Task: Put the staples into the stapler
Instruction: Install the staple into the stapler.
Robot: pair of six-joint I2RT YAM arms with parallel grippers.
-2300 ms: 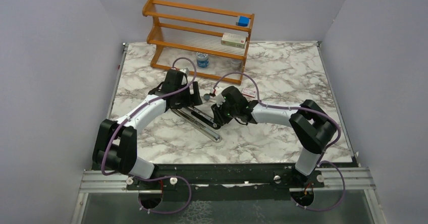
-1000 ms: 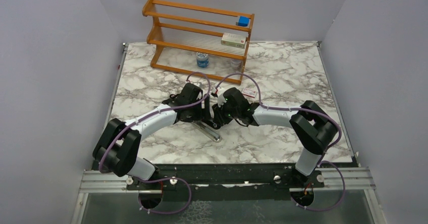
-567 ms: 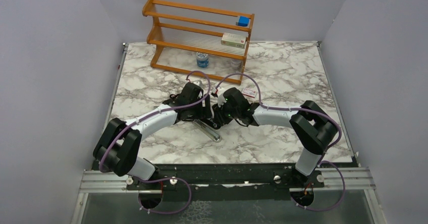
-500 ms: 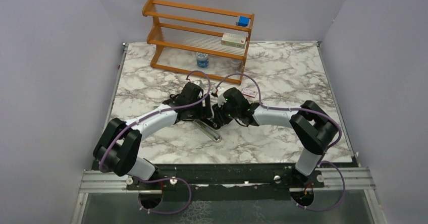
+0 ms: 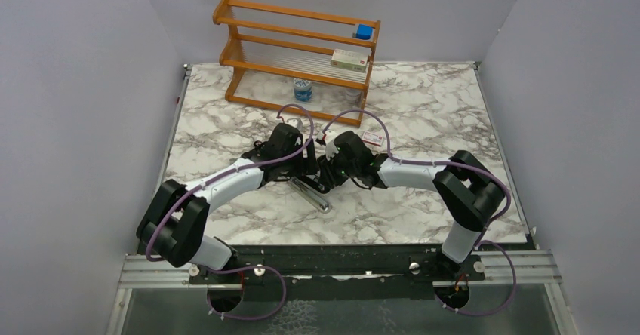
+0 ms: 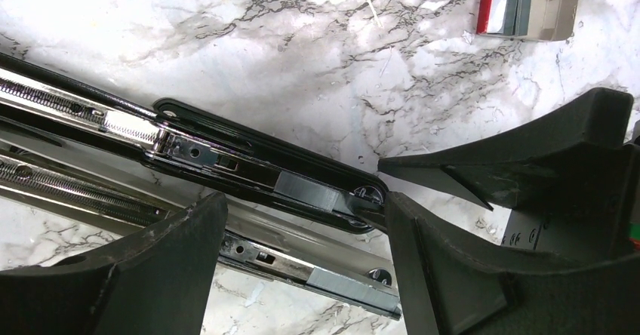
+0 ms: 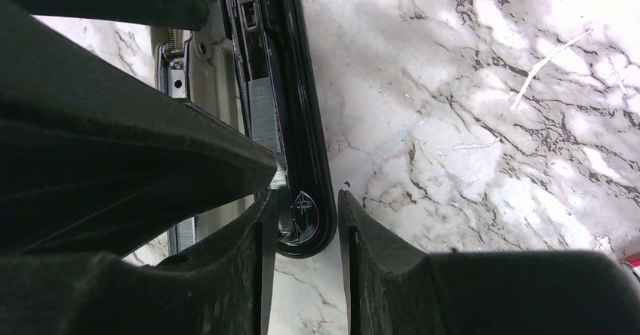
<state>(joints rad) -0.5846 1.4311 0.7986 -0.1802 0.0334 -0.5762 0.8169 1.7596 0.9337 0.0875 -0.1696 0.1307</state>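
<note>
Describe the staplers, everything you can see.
Two long staplers lie swung open on the marble table side by side, one glossy black with a silver channel, spring and a grey strip of staples, one silver with the same. The right gripper pinches the black bar's rounded tip; the open left gripper hovers over the black bar.

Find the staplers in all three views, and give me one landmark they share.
Top external: staplers at centre, mostly hidden; only the silver one's end and part of the black one show.
Left wrist: staplers run from the left edge to centre, one black, one silver.
Right wrist: staplers run from the upper left down to centre.
Landmark: right end effector, at the black bar's rounded end.
</note>
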